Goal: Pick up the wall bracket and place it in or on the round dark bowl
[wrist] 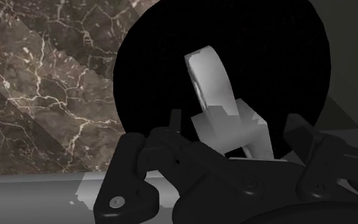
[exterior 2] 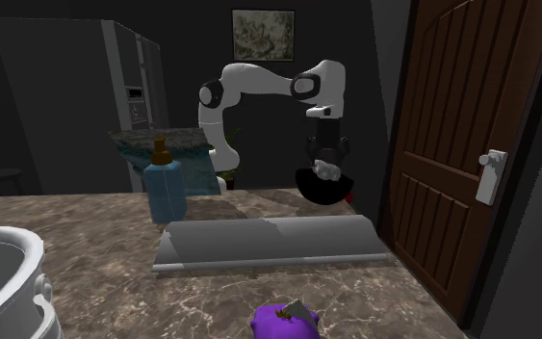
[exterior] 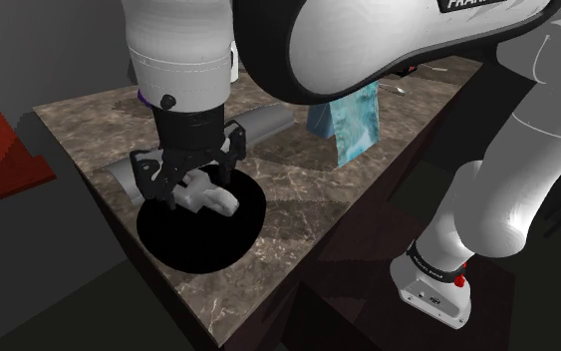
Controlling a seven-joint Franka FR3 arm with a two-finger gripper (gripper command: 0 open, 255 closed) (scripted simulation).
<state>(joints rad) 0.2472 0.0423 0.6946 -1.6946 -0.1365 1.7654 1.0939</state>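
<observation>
The round black bowl [exterior: 200, 239] sits near the marble counter's front edge in the shoulder view; it also shows as a dark disc [exterior 2: 322, 189] far off in the second exterior view. A pale grey wall bracket [exterior: 211, 196] lies over the bowl's inside [wrist: 152, 70]. My black gripper [exterior: 196, 182] hangs directly above it. In the wrist view the bracket [wrist: 214, 86] stands between the two fingers, and a gap shows on each side, so the gripper [wrist: 234, 130] is open and not clasping it. From afar the bracket [exterior 2: 327, 170] sits just under the hand [exterior 2: 324, 154].
A long grey half-round block [exterior: 264, 122] [exterior 2: 271, 241] lies behind the bowl. A blue packet [exterior: 354, 125] stands further back, and a blue bottle [exterior 2: 166, 188] is on the counter. A purple object [exterior 2: 283, 323], a white basin [exterior 2: 13, 274] and a brown door [exterior 2: 456, 135] are also in view.
</observation>
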